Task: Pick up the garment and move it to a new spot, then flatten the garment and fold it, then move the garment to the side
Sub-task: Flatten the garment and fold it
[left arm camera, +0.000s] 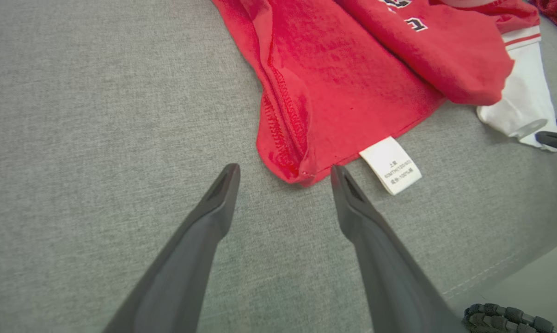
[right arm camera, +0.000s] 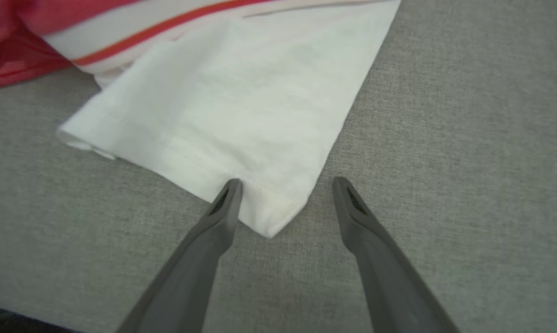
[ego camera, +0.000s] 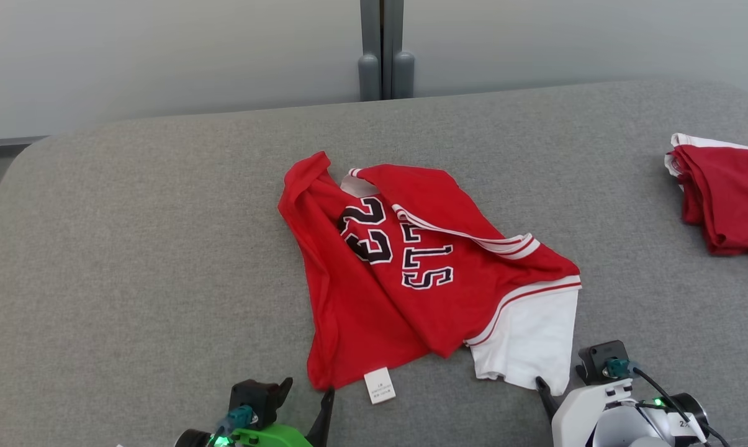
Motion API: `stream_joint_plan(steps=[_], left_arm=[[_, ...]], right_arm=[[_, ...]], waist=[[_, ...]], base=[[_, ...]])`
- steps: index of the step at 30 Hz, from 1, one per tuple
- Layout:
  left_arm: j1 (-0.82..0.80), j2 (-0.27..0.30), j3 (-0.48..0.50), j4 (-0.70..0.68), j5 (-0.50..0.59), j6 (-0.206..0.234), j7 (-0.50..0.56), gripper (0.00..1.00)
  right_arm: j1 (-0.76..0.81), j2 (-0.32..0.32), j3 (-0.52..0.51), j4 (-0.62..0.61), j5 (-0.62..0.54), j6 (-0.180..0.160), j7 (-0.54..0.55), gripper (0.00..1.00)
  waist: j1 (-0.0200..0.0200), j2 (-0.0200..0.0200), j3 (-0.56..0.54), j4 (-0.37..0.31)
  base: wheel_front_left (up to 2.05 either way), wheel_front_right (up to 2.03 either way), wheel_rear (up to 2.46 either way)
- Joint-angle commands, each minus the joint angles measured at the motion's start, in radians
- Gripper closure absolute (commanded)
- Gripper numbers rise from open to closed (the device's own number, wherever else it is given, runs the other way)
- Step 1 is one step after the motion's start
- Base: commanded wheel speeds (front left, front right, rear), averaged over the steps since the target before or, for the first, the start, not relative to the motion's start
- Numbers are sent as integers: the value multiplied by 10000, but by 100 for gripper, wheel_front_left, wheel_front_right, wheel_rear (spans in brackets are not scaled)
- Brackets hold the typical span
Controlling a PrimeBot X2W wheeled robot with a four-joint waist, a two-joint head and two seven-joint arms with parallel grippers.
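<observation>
shirt (ego camera: 411,273) laid centrally on table (ego camera: 131,248) | other clothes (ego camera: 727,192) set at right edge, well apart | label (ego camera: 379,385) placed at near hem | hem corner (left arm camera: 292,157) flanked by left pincer (left arm camera: 284,167) | sleeve (right arm camera: 241,115) corner flanked by right pincer (right arm camera: 287,180)

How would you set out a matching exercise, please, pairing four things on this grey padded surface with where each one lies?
Things:
1. crumpled red jersey with black numerals
2. small white fabric care label
3. white sleeve
4. bunched red-and-white garment

Places:
A. far right edge of the head view
B. corner seen between the open fingers of the right gripper
C. middle of the grey padded surface
D. at the jersey's near hem, beside the left gripper

Pairs: 1-C, 2-D, 3-B, 4-A
</observation>
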State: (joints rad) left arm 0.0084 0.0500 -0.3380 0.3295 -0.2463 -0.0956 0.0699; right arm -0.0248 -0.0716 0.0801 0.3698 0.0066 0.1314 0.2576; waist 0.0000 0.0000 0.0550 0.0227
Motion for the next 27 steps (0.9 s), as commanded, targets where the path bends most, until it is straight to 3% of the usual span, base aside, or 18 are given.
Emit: stream_joint_plan(steps=[1, 11, 12, 14, 15, 17, 22, 27], left_arm=[[-232, 21, -27, 124, -109, 48, -75, 0], [-1115, 22, -422, 1132, -323, 82, -222, 0], [-1186, 22, -445, 1268, -402, 93, -222, 15], [-1317, 22, -526, 1606, -451, 123, -193, 92], [-1358, 23, -547, 1760, -512, 129, -236, 100], [-1407, 21, -613, 2008, -628, 94, -265, 100], [-1372, 22, -509, 2005, -1336, -46, -382, 100], [-834, 113, -19, 318, -2636, -197, -124, 100]], right_arm=[[-68, 28, 43, 97, 12, -16, -42, 0], [-443, 102, 167, 392, -53, -16, -220, 0], [-482, 108, 186, 440, -55, -16, -238, 0], [-580, 136, 261, 595, 70, -16, -248, 0], [-628, 150, 317, 728, 211, -16, -220, 0], [-755, 166, 357, 969, 405, -16, -269, 100], [-977, 179, 108, 872, 1460, -16, -651, 100], [-888, 193, -246, -773, 3506, -16, -849, 100]], waist=[[0, 0, 128, -65], [0, 0, 568, -184], [0, 0, 590, -195], [0, 0, 614, -229], [0, 0, 616, -256], [0, 0, 584, -279], [0, 0, 303, -246], [0, 0, -132, -332]], base=[[0, 0, 0], [0, 0, 0], [0, 0, 0], [0, 0, 0], [0, 0, 0], [0, 0, 0], [0, 0, 0], [0, 0, 0]])
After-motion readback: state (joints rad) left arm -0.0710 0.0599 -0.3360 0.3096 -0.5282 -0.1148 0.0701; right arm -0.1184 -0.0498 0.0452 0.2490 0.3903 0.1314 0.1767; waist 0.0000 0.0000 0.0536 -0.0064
